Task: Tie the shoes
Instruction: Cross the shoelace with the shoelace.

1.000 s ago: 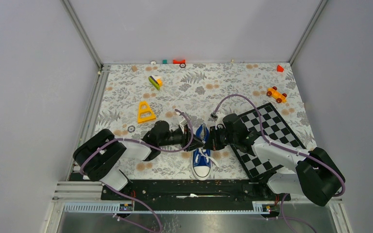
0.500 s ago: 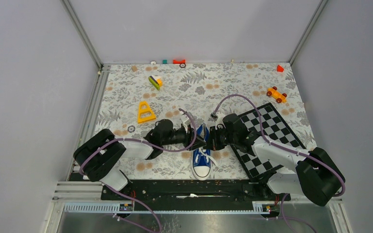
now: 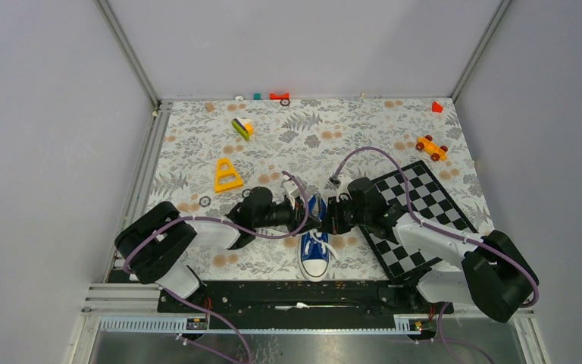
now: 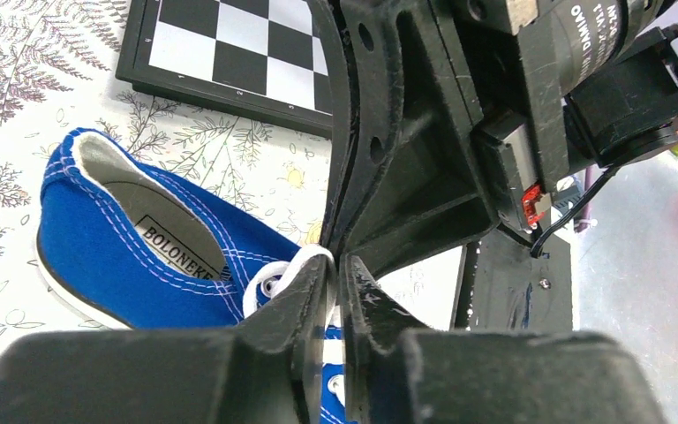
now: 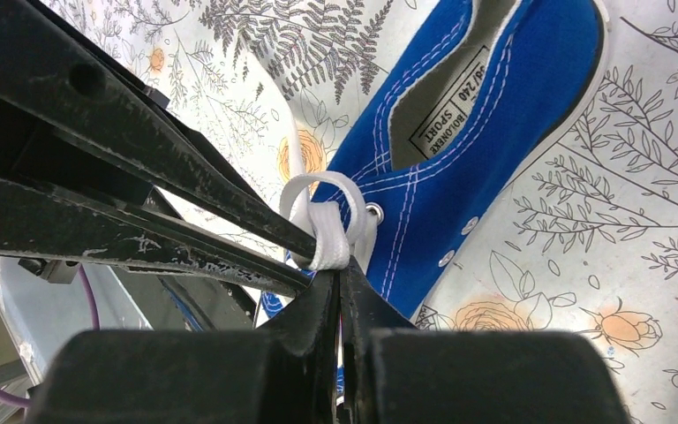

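Right pincer [image 5: 340, 274] grips the lace [image 5: 327, 234], its end hidden.

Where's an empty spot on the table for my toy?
Free: the flowery cloth between the yellow triangle and the orange car. Crowded: around the blue sneaker, where the left arm and right arm meet beside the checkerboard.

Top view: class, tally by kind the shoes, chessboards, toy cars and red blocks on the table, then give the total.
Shoe: 1
Chessboard: 1
Toy car: 1
Red blocks: 2
Total: 5
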Motion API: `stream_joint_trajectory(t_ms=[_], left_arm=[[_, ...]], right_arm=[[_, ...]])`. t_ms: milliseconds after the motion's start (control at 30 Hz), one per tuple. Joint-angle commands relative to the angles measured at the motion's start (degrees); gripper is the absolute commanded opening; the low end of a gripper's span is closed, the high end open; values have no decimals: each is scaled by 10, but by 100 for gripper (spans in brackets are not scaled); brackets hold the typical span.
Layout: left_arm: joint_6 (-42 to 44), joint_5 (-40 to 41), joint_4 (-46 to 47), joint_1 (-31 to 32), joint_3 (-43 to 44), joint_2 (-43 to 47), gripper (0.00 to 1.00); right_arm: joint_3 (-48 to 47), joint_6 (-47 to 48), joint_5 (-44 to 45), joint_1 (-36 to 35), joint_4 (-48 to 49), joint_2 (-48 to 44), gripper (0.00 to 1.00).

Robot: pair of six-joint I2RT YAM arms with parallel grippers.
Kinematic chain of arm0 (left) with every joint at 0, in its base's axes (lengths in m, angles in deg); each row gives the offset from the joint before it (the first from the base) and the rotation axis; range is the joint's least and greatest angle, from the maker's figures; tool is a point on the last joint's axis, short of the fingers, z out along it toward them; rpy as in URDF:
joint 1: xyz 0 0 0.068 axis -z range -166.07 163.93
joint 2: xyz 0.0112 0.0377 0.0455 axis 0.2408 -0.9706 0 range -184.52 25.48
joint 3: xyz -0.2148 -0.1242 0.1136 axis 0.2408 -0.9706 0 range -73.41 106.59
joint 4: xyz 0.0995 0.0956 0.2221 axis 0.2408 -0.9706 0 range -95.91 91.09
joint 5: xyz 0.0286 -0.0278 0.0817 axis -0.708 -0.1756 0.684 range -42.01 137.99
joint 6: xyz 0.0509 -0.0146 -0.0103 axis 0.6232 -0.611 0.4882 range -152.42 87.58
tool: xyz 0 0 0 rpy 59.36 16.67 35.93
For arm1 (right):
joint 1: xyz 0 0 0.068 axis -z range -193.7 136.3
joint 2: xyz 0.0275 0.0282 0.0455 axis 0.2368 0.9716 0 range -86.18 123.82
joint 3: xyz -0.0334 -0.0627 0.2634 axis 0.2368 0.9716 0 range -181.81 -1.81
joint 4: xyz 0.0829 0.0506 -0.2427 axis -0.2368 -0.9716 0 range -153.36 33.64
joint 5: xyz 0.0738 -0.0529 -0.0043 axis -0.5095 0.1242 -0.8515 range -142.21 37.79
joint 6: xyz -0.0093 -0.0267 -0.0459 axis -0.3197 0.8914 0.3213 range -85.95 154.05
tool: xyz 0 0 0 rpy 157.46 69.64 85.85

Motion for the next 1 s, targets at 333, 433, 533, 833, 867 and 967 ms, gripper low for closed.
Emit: stream_joint_trajectory(t_ms=[333, 433, 533, 833, 867, 967], left_arm=[[-21, 49, 64, -3, -14, 17, 0], [-28, 53, 71, -4, -18, 18, 0], [-31, 57, 71, -5, -20, 20, 0], [-37, 65, 84, -14, -37, 31, 0], [-38, 66, 85, -15, -38, 32, 0], [-41, 70, 91, -18, -43, 35, 0]], right_arm=[[1, -9, 10, -2, 15, -44, 16], [-2, -10, 13, -1, 17, -39, 21], [-5, -12, 18, -1, 18, -34, 30], [-14, -15, 15, -1, 17, -16, 40], [-13, -16, 15, -1, 16, -15, 40], [-14, -13, 15, -1, 9, -12, 40]])
